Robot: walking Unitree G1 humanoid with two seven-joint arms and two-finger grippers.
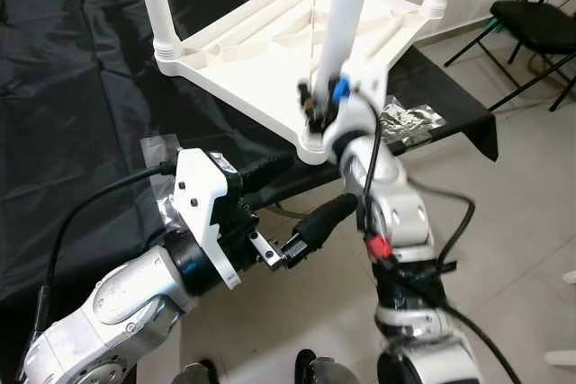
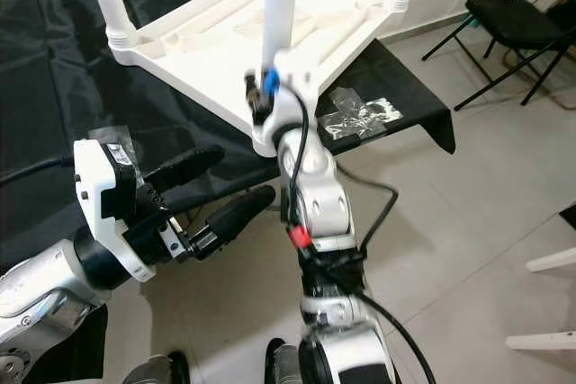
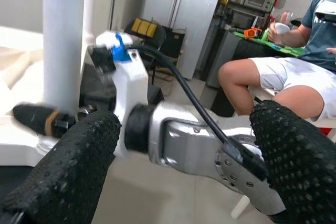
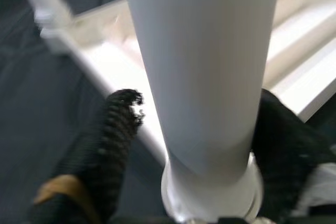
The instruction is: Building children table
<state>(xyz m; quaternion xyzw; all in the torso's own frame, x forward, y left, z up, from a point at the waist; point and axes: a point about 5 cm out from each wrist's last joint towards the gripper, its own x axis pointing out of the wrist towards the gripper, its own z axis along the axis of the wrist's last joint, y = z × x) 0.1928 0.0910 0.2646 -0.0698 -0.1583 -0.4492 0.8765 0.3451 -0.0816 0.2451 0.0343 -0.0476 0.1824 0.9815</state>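
Right wrist view, right gripper open around table leg

right pincer at base of near table leg | upturned white table | left pincer open, below

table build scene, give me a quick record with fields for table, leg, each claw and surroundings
table: white tabletop lying upside down on a black sheet, legs pointing up
near leg: white leg standing in the near corner socket
right claw: right claw, fingers either side of that leg near its base
left claw: left claw open, held low beside the table edge, apart from it
surroundings: black folding chair; seated person
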